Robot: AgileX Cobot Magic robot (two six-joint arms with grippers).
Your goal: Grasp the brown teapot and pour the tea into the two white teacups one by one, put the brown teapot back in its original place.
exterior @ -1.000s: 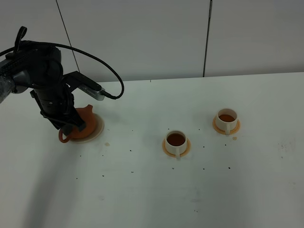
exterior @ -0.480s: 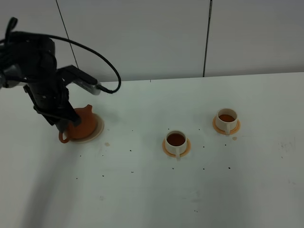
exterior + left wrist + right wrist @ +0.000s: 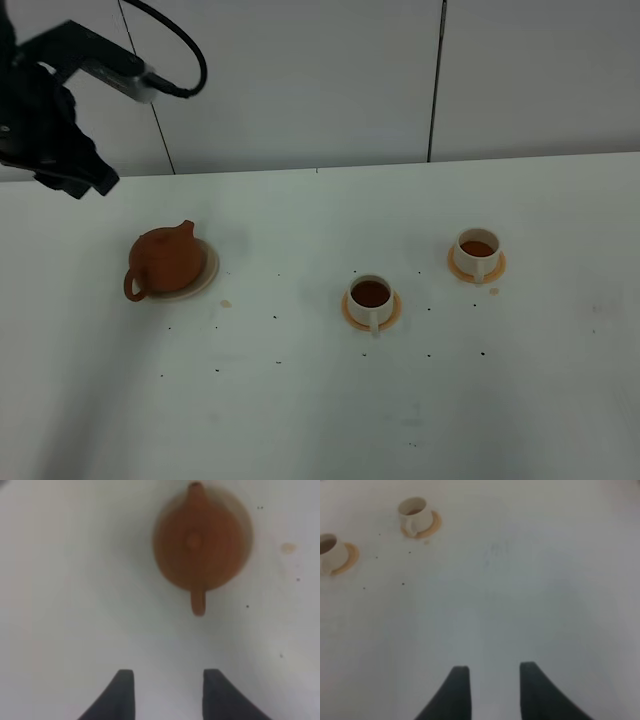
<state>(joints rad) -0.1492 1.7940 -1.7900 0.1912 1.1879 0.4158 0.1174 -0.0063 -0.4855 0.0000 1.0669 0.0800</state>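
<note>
Teapot (image 3: 165, 260) upright on plate (image 3: 205, 272) | writing: none readable | left fingers (image 3: 125, 690) wide, empty, raised above worktop (image 3: 320, 400) | right fingers (image 3: 460, 690) apart, empty

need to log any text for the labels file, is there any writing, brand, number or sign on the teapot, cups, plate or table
None: no readable text in any view.
Teapot: plain brown clay, no mark.
Near cup and far cup: plain white, orange saucers unmarked.
Plate: plain cream.
Table: only dark specks and a faint stain, no writing.
Wrist views are blurred, so very small marks could not be read there.
</note>
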